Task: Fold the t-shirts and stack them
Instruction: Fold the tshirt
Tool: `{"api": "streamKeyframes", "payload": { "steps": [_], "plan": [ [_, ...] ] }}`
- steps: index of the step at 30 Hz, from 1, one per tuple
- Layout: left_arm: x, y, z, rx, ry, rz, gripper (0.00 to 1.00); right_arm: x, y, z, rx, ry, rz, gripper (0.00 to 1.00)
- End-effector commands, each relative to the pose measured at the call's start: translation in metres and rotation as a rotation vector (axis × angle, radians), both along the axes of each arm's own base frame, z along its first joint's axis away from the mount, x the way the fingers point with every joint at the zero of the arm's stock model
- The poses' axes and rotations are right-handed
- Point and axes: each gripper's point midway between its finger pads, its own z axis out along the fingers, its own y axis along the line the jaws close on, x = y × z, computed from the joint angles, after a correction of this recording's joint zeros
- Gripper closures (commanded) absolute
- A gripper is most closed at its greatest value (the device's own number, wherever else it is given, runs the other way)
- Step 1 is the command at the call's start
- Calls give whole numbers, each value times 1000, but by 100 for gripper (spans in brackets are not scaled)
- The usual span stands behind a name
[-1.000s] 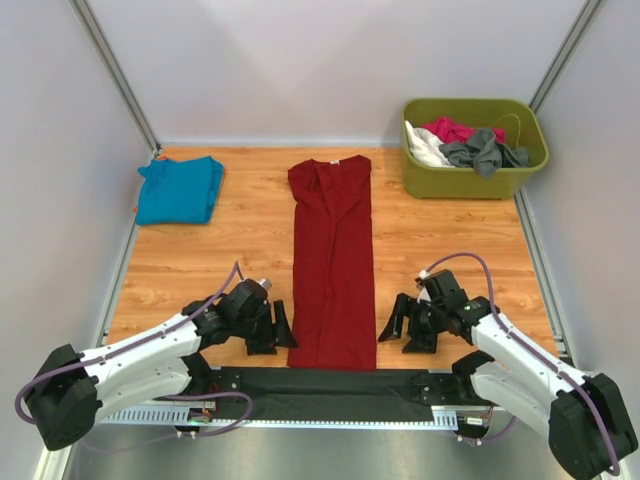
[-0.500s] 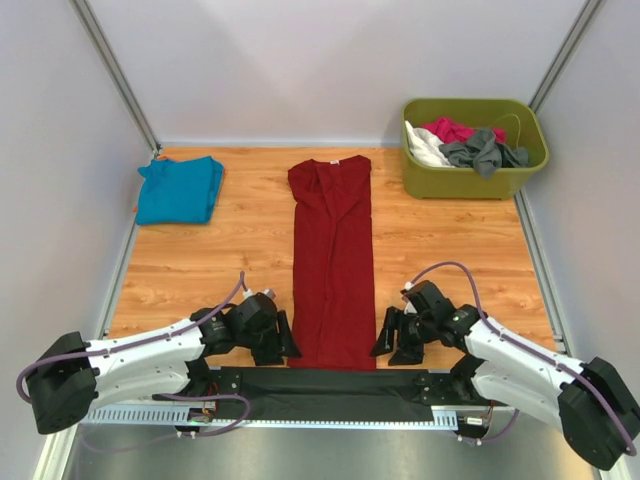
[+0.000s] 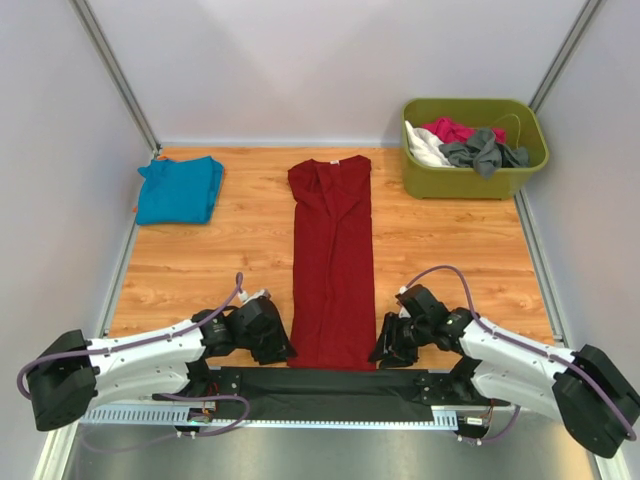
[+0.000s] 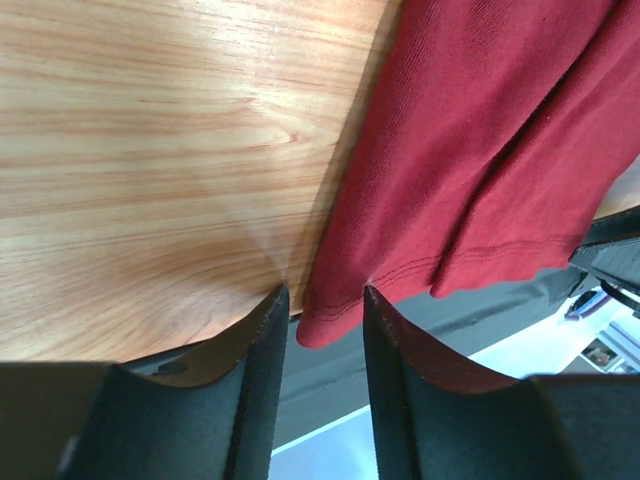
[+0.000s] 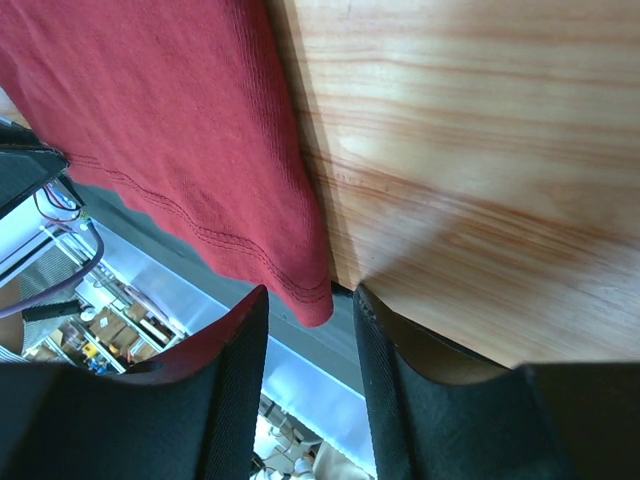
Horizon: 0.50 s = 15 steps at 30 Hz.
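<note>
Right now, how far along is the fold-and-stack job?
Done: the teal-blue shirt looks folded, far left; the dark red shirt is narrowed into a long strip. In hand: left gripper and right gripper, both open, straddle its near hem corners. Remaining: fold the strip short and stack the two.

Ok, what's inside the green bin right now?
In the green bin lie a pink garment, a white garment and a dark grey garment, heaped together. Anything beneath them, and the bin's floor, is covered.
</note>
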Motion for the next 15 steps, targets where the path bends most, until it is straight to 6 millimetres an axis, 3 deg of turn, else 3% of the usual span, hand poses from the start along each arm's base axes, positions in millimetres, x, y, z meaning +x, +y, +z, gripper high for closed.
{"api": "streamKeyframes", "payload": {
  "steps": [1,8,11,13,15],
  "plan": [
    [-4,12,-15,74,16,14,57,-1,-9,-17,-65,1,-22,59],
    [-5,13,-18,82,16,2,65,-2,-4,-19,-74,16,0,69],
    [-4,12,-16,87,14,-3,98,-1,-4,-20,-77,18,-1,86],
    [-4,15,-15,104,14,-5,100,-1,-5,-18,-84,20,-4,100],
    [-1,14,-9,113,-1,-12,100,2,-3,-11,-78,0,-3,100]
  ]
}}
